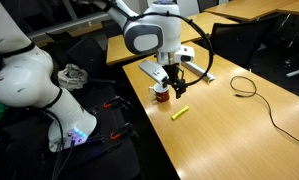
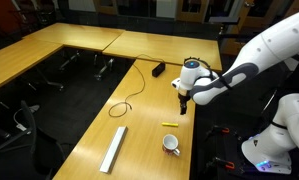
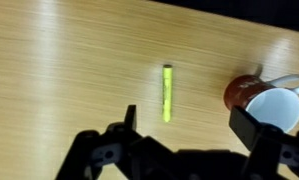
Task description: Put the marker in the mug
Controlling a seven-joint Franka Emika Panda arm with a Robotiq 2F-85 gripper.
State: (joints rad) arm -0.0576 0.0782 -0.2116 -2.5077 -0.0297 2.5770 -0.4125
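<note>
The yellow marker (image 3: 167, 92) lies flat on the wooden table; it shows in both exterior views (image 1: 179, 112) (image 2: 170, 125). The dark red mug (image 3: 272, 103) with a white inside and handle stands upright close to the marker's right in the wrist view, near the table edge in both exterior views (image 1: 162, 94) (image 2: 171, 144). My gripper (image 3: 189, 125) is open and empty. It (image 1: 173, 84) (image 2: 183, 99) hangs above the table, over the marker, touching neither marker nor mug.
A black cable (image 2: 129, 96) (image 1: 244, 87) runs across the table beyond the marker. A long grey flat bar (image 2: 115, 148) lies on the table away from the mug. A small black box (image 2: 159, 69) sits farther back. The table edge (image 1: 154, 135) runs close to the mug.
</note>
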